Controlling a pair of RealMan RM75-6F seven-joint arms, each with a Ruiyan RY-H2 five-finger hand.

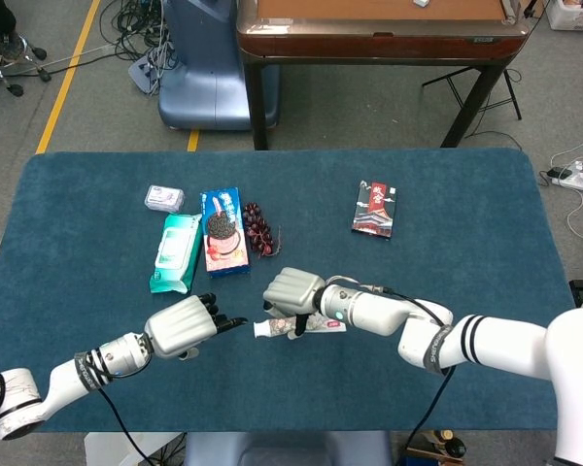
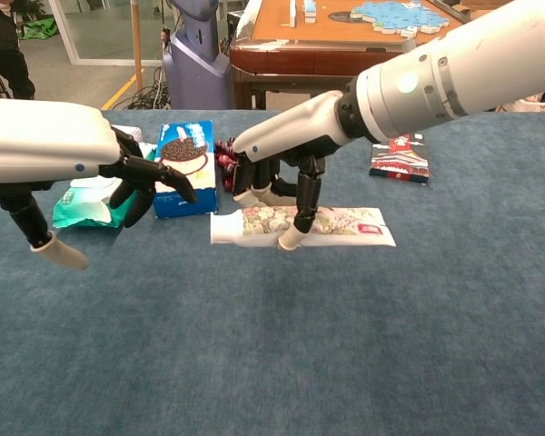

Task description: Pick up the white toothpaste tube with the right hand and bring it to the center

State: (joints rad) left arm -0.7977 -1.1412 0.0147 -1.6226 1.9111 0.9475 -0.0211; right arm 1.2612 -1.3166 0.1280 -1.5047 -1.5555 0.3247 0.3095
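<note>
A table with a dark blue cloth fills both views. My right hand grips the white toothpaste tube near the middle of the table, thumb on the near side and the other fingers on the far side. The tube lies level, with its cap toward my left hand. My left hand hangs just left of the tube, apart from it, fingers spread and holding nothing. Behind that hand lies a green wet-wipes pack, and beside it a blue cookie box. A bunch of dark red grapes sits just right of the box. A red and black packet lies further right, and a small white packet behind the wipes.
</note>
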